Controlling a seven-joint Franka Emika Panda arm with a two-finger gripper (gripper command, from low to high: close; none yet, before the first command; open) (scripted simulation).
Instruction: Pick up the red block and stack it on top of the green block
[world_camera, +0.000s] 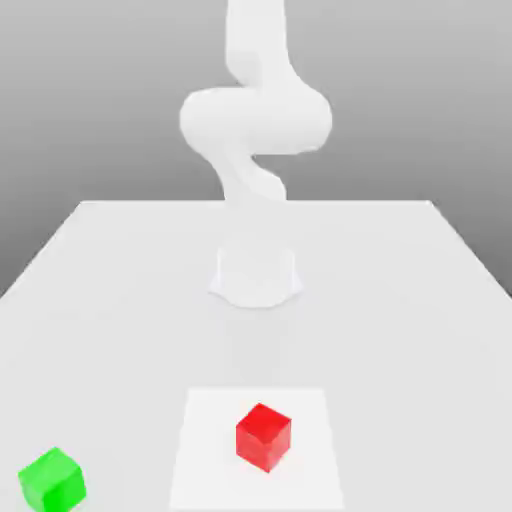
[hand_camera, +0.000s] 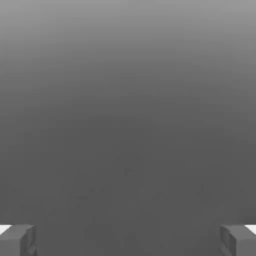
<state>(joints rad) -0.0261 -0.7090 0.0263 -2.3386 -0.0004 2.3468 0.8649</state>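
Observation:
The red block (world_camera: 263, 437) is a small bright red cube resting on the table near its front edge, about in the middle. The green block (world_camera: 52, 480), a cube of the same size, sits on the table at the front on the exterior view's left, well apart from the red one. In the hand view my gripper (hand_camera: 128, 241) is open. Its two grey fingertips (hand_camera: 18, 240) stand far apart with nothing between them, and plain grey background lies beyond. The white arm (world_camera: 255, 115) rises from its base and leaves the exterior view at the top.
The arm's round base (world_camera: 256, 275) stands at the middle of the white table (world_camera: 400, 300). A slightly brighter square patch (world_camera: 210, 460) on the tabletop lies under the red block. The table's front edge is close to both blocks.

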